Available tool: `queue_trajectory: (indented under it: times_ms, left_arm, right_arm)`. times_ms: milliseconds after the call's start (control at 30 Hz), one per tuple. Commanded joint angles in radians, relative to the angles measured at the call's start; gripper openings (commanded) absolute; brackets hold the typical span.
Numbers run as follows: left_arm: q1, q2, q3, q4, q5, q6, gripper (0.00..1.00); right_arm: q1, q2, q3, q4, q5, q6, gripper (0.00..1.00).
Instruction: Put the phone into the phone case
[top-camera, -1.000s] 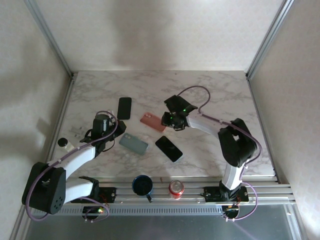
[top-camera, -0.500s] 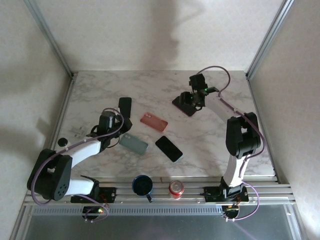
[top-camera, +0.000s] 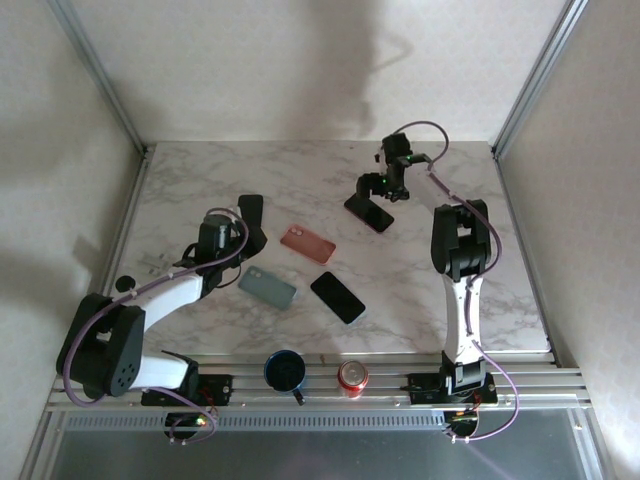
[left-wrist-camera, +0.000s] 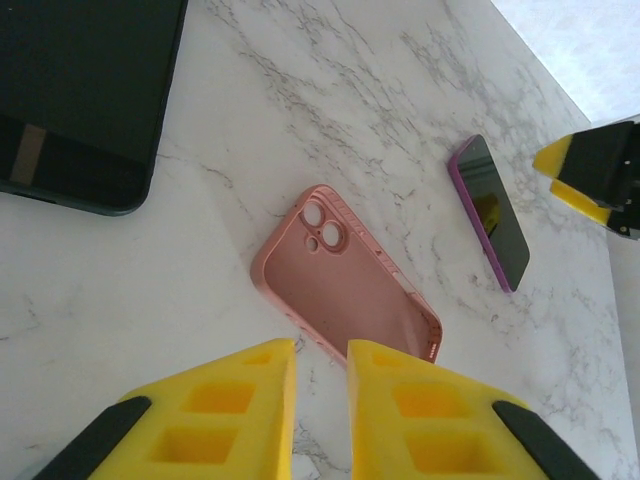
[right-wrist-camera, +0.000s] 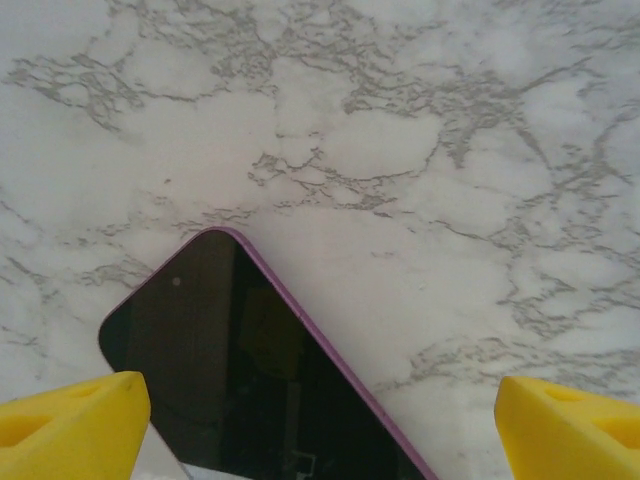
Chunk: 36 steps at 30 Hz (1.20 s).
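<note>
1. The white marble-pattern table (top-camera: 200, 170) carries all items except the mug and the can.
2. The left gripper (left-wrist-camera: 320, 352) hovers over the left half of the table. Its yellow fingers (left-wrist-camera: 235, 405) stand nearly together with a narrow gap, and nothing is between them.
3. A black rectangular phone (left-wrist-camera: 80, 90) lies screen up just beside this gripper, on its far side.
4. A grey-green rectangular slab (top-camera: 268, 288) lies flat nearer the arm bases (phone or case cannot be told).
5. A dark blue mug (top-camera: 285, 370) stands on the front rail.
6. The pink soft phone case (left-wrist-camera: 345, 290) lies open side up near table centre, directly ahead of the left fingers and apart from them. The case is empty.
7. A second black phone (top-camera: 337, 297) lies to the near right of the case.
8. A red drinks can (top-camera: 352, 375) stands on the rail, right of the mug.
9. The purple-edged phone (right-wrist-camera: 240, 370) lies flat, screen up, at the far right of centre, well apart from the pink case.
10. The right gripper (right-wrist-camera: 320, 405) hangs above this phone with its jaws spread wide, one on each side, gripping nothing.
</note>
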Motion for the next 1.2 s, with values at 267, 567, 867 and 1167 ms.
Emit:
queue_trajectory:
  times_ms: [267, 567, 867, 1167]
  left_arm:
    - [-0.009, -0.006, 0.005, -0.004, -0.031, -0.016, 0.21]
    - [-0.009, -0.028, -0.005, -0.004, -0.025, -0.020, 0.21]
    - [-0.009, -0.062, -0.026, -0.009, -0.034, -0.023, 0.22]
    - [-0.009, -0.105, -0.034, -0.032, -0.045, -0.008, 0.22]
  right_arm:
    - [-0.004, -0.007, -0.082, 0.012, -0.102, 0.010, 0.92]
    - [0.000, -0.057, -0.194, 0.060, -0.123, 0.039, 0.94]
    - [0.068, -0.152, -0.304, 0.070, -0.060, 0.043, 0.96]
    - [0.106, -0.187, -0.324, 0.067, 0.012, 0.049, 0.97]
